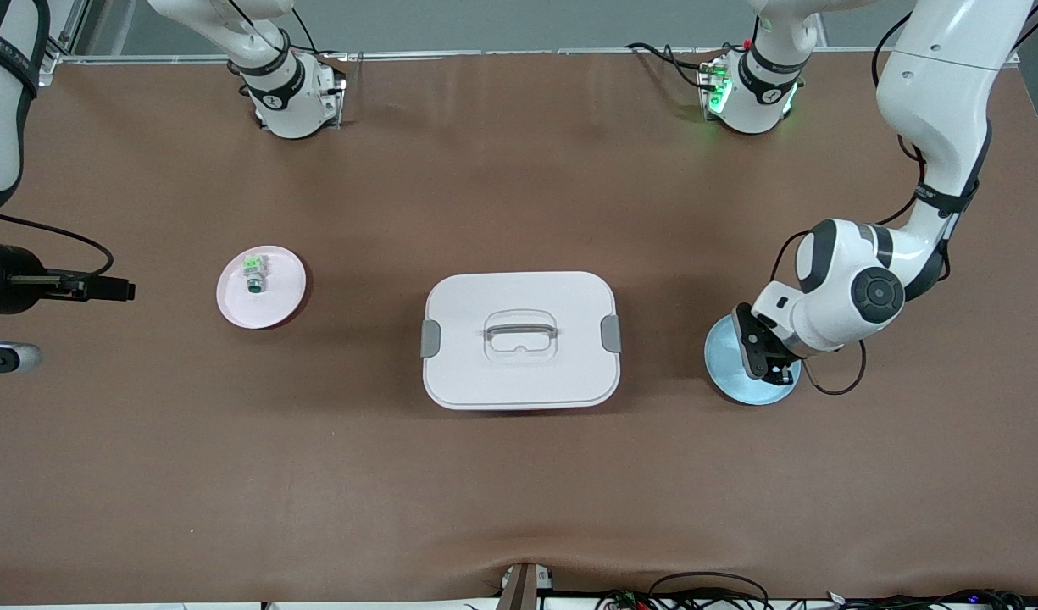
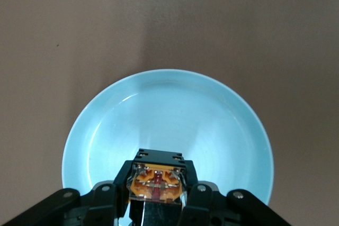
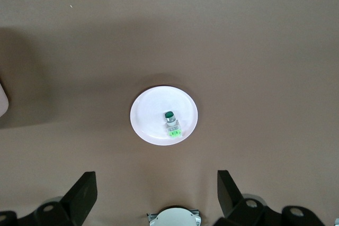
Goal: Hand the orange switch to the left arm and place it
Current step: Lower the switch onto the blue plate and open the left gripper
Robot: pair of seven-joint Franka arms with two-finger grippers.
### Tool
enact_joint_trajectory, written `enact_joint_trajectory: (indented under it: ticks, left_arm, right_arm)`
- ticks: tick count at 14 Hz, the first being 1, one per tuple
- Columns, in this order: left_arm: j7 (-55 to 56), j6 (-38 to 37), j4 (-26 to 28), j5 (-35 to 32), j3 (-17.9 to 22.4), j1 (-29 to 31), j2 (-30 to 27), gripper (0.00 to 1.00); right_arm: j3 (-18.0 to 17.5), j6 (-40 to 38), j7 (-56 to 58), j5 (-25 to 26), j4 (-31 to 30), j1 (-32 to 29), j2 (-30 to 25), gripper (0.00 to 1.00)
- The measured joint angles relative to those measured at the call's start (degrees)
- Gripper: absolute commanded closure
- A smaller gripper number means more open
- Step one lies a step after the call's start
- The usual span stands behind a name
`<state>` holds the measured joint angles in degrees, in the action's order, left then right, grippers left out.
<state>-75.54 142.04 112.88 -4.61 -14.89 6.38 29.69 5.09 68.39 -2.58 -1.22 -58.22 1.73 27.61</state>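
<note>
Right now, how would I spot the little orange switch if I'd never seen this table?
Find the big white box mid-table, then look toward the left arm's end for the blue plate. The left tool hangs over that plate, shut on the orange switch. The other switch has a green top and lies on a pink plate.

Brown surface carries white box mid-way, blue plate directly under left jaws, pink plate below the right jaws.

Robot lab: two bench-mounted arms
</note>
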Motion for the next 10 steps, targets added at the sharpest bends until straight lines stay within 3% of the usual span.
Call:
enact_joint_trajectory:
  ticks: [2, 4, 5, 6, 10]
  left_arm:
    - [-2.3, 1.2, 0.4, 0.0, 0.0, 0.8, 1.0, 0.99]
    - [-2.5, 3.3, 1.4, 0.0, 0.0, 1.0, 1.6, 0.87]
    - [-2.5, 4.7, 2.2, 0.0, 0.0, 1.0, 1.7, 0.59]
    - [-2.5, 5.8, 2.9, 0.0, 0.0, 1.1, 1.8, 0.01]
    - [-2.5, 8.0, 3.4, 0.0, -0.2, 1.2, 1.6, 0.0]
  right_arm:
    - [0.0, -0.1, 0.0, 0.5, -0.1, -0.1, 0.0, 0.0]
    - [0.0, -0.7, 0.0, 1.2, 0.0, -0.1, -0.2, 0.0]
    - [0.0, -1.3, 0.0, 1.3, 0.1, -0.1, -0.4, 0.0]
    - [0.0, -1.6, 0.0, 1.5, 0.3, -0.1, -0.9, 0.0]
    - [0.0, -2.2, 0.0, 2.3, 0.8, -0.2, -5.3, 0.0]
